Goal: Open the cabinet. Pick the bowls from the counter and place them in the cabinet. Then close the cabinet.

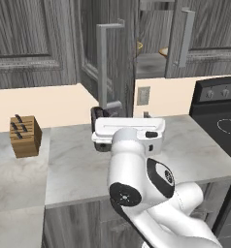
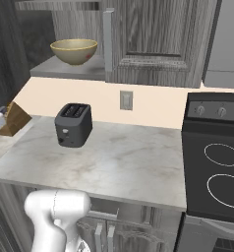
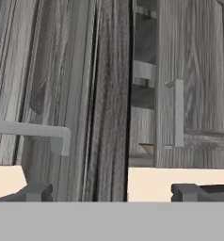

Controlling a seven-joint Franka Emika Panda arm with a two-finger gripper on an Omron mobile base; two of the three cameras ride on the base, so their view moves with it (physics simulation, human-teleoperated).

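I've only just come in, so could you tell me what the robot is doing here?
The arm is working at the cabinet, whose left door stands open. A bowl already sits on its shelf, and no bowl shows on the counter beside the toaster. The gripper is open and empty, facing the left door's handle, so closing looks next.

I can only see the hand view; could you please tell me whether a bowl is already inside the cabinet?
Observer: Yes, the right base view shows the olive-yellow bowl upright on the cabinet shelf.
Operator: Thank you. What stands on the counter?
Observer: A dark toaster and a wooden knife block stand on the counter.
Operator: How does the left door stand?
Observer: In the left base view the left door is swung out towards the robot.
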